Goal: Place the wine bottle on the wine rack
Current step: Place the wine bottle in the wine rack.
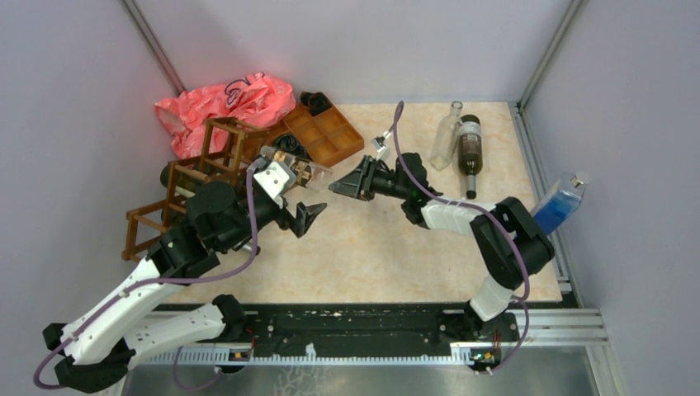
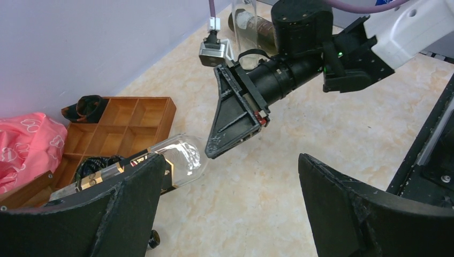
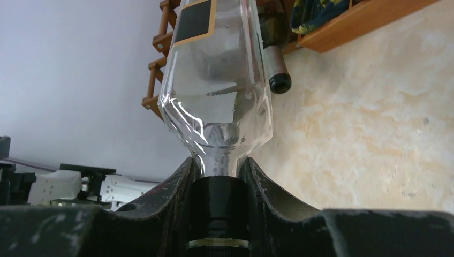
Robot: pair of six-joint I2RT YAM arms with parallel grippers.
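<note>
The wine bottle (image 1: 295,167) is clear glass with a black-and-gold label and a black cap. My right gripper (image 1: 336,187) is shut on its neck, and the body points left toward the wine rack (image 1: 198,165), a dark brown open frame by the left wall. The right wrist view shows the bottle (image 3: 217,80) rising from between the shut gripper (image 3: 220,166) fingers, with the rack (image 3: 155,69) behind it. My left gripper (image 2: 230,160) stands wide open beside the bottle (image 2: 179,160), holding nothing. A dark bottle's neck (image 3: 275,69) pokes out by the rack.
An orange-brown compartment tray (image 1: 326,132) and a pink plastic bag (image 1: 223,103) lie behind the rack. A clear bottle (image 1: 446,136) stands and a dark bottle (image 1: 469,148) lies at the back right. A blue bottle (image 1: 561,202) leans at the right wall.
</note>
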